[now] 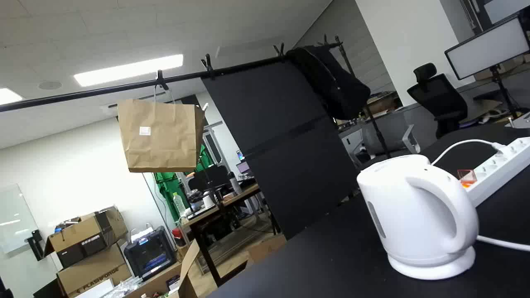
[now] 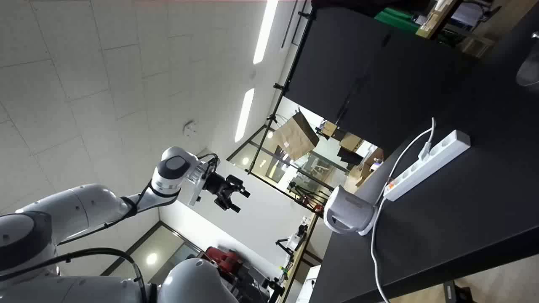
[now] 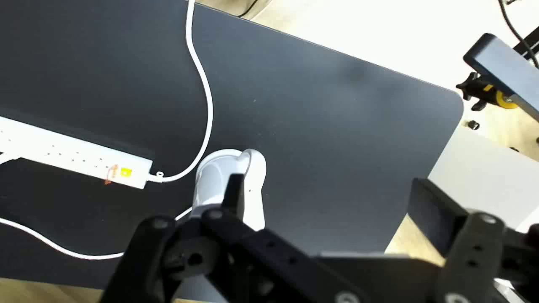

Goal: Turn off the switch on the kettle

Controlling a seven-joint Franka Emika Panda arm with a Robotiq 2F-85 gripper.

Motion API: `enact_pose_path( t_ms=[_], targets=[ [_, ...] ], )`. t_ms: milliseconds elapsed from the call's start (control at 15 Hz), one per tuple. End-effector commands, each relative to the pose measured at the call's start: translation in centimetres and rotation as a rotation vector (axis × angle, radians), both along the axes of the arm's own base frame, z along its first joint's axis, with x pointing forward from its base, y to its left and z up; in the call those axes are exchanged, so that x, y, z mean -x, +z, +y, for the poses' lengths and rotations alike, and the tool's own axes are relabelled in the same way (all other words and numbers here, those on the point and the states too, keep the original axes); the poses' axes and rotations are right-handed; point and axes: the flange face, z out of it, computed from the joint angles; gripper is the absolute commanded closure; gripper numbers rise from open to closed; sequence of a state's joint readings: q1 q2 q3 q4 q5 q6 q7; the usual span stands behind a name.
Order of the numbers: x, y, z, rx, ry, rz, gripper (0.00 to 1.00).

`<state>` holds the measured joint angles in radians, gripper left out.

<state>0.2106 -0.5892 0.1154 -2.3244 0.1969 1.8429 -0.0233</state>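
The white kettle (image 1: 414, 219) stands upright on its round base on the black table, with its handle toward the camera in an exterior view. It also shows in an exterior view (image 2: 351, 208), where the picture is strongly tilted. My gripper (image 2: 241, 201) is apart from the kettle, up in the air over the table side, open and empty. In the wrist view the gripper (image 3: 328, 181) has its fingers wide apart. The left finger covers part of the kettle (image 3: 214, 181) and its handle (image 3: 254, 176). I cannot make out the kettle's switch in any view.
A long white power strip (image 3: 76, 155) with an orange-lit switch lies beside the kettle on the black table (image 3: 328, 105). White cords (image 3: 209, 109) curve over the table near the kettle. A grey bar on a stand (image 3: 505, 71) is beyond the table corner.
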Motion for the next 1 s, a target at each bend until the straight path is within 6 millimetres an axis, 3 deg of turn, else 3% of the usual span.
enact_pose_path(
  t_ms=[0, 933],
  targets=[
    [-0.07, 0.06, 0.02, -0.001, 0.0, -0.002, 0.0],
    [-0.45, -0.28, 0.32, 0.007, -0.024, -0.047, 0.0]
  ],
)
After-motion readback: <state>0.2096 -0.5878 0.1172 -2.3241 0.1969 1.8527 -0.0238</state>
